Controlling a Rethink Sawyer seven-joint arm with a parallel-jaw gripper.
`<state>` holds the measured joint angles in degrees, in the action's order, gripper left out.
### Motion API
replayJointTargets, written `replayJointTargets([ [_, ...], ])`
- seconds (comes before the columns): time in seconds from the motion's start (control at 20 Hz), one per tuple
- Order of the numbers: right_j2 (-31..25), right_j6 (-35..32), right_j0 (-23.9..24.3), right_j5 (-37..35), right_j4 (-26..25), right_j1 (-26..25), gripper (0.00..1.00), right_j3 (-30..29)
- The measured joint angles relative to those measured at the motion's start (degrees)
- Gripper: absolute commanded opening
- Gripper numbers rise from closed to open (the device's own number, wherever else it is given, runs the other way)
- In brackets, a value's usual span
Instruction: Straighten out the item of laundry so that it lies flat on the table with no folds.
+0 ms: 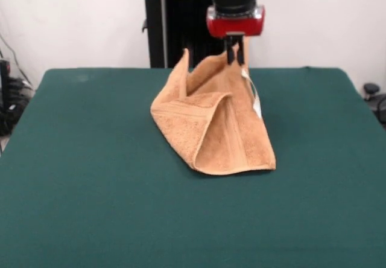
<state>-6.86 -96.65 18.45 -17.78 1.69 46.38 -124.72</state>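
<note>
An orange-tan terry hand towel (211, 120) hangs in a tent shape over the middle of the dark green table (90, 183). Its top edge is lifted and its lower folds rest on the cloth. A ribbed border band runs across the front fold. A small white tag (256, 105) hangs on its right side. My gripper (235, 54) comes down from above at the far side of the table. It is shut on the towel's top edge, and holds that edge above the table.
The black pedestal (175, 29) stands behind the table's far edge. Cables (12, 99) lie off the table's left side. A dark object (372, 90) sits beyond the right edge.
</note>
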Motion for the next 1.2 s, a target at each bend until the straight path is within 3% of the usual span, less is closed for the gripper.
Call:
replayJointTargets([
  [0.3, 4.03, 0.00, 0.16, -8.76, -6.51, 4.72, 0.00, 5.91],
  [0.55, 4.92, 0.00, 3.46, -13.94, -12.44, 7.16, 0.00, 12.43],
  [0.85, 4.94, 0.00, 9.27, -19.18, -14.40, 9.26, 0.00, 17.93],
  [1.2, 4.94, 0.00, 12.07, -21.26, -14.46, 11.02, 0.00, 19.73],
])
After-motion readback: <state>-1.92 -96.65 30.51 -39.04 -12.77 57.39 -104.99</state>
